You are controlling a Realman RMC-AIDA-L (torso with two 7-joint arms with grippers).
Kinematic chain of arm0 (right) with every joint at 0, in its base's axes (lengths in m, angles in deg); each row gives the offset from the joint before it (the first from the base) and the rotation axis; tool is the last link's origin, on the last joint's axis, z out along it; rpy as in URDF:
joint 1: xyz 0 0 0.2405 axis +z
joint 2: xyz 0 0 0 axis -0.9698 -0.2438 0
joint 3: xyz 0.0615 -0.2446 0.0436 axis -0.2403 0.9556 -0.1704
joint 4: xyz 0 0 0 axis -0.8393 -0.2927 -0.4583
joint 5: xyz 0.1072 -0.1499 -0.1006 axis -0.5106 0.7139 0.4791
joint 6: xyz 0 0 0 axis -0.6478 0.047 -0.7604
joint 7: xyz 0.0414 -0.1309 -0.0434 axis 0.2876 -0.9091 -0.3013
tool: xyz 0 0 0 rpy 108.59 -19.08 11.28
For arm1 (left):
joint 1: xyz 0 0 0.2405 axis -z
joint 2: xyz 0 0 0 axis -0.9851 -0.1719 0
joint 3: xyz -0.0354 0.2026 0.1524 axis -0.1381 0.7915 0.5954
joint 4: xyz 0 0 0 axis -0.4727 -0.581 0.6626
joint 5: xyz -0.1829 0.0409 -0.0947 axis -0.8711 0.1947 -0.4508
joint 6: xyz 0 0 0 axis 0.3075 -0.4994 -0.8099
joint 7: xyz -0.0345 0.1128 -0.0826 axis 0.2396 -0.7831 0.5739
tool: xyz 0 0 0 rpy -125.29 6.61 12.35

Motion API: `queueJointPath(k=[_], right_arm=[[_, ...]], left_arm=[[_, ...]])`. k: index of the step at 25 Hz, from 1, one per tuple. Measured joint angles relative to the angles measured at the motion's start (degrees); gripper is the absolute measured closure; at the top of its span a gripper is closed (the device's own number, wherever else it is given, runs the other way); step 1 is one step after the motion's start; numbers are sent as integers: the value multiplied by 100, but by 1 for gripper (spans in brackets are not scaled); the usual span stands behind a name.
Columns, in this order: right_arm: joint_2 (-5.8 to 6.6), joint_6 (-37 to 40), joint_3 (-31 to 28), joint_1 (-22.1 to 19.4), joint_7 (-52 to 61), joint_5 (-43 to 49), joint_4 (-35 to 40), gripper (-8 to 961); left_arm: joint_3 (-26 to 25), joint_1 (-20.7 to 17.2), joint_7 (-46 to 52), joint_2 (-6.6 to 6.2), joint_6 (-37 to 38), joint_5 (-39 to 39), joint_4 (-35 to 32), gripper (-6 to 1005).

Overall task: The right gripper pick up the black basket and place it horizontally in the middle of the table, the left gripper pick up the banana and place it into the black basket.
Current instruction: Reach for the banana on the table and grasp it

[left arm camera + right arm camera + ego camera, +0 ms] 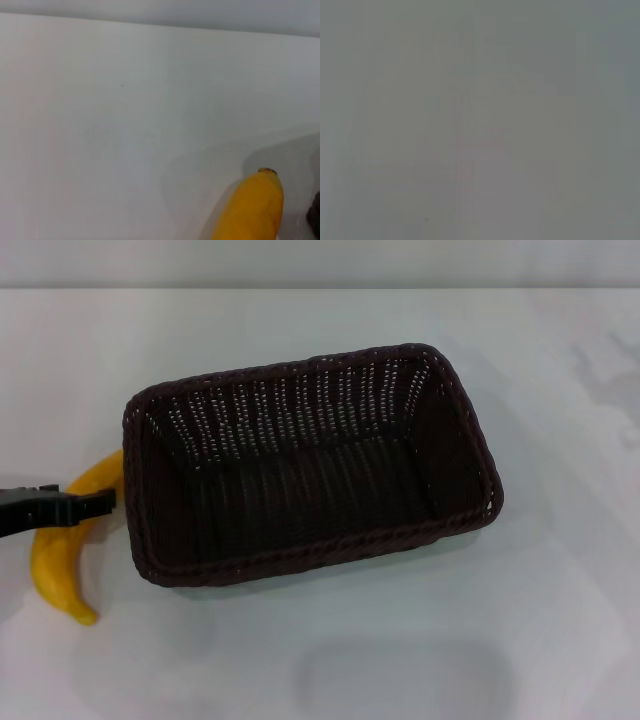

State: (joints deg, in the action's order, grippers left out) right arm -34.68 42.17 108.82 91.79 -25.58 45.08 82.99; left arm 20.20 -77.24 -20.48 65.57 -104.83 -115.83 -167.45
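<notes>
The black basket (310, 475) stands open side up on the table (420, 640), lying crosswise near the middle. It is empty. The yellow banana (58, 570) lies on the table just left of the basket, its upper end close to the basket's left wall. My left gripper (100, 504) reaches in from the left edge and sits across the banana's middle, right by the basket's wall. The left wrist view shows one end of the banana (252, 210) over the white table. My right gripper is out of view; its wrist view shows only plain grey surface.
The table's far edge (320, 288) runs along the top of the head view. A faint rectangular reflection (400, 675) shows on the table in front of the basket.
</notes>
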Motion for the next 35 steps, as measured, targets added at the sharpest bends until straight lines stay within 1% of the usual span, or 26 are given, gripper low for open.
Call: queueJointPath(k=[7, 12, 17, 24, 27, 32, 35], right_arm=[[0, -11, 45, -4, 3, 0, 99, 397], [0, -55, 83, -7, -2, 0, 157, 397], [0, -62, 98, -11, 0, 0, 163, 397], [0, -64, 124, -51, 4, 0, 165, 398], [0, -64, 125, -83, 5, 0, 165, 398], [1, -64, 105, -99, 5, 0, 161, 398], [3, -64, 100, -117, 4, 0, 160, 398]], left_arm=[[-26, 85, -97, -10, 21, 0, 169, 269], [-74, 91, -120, -3, 38, -5, 198, 470], [-88, 83, -96, 11, 71, -15, 148, 483], [-79, -65, -146, 16, 159, -74, -131, 487], [-91, -165, -143, 16, 284, -160, -265, 487], [-338, -364, -149, 15, 444, -215, -523, 487], [-384, -482, -259, 16, 695, -390, -669, 487]])
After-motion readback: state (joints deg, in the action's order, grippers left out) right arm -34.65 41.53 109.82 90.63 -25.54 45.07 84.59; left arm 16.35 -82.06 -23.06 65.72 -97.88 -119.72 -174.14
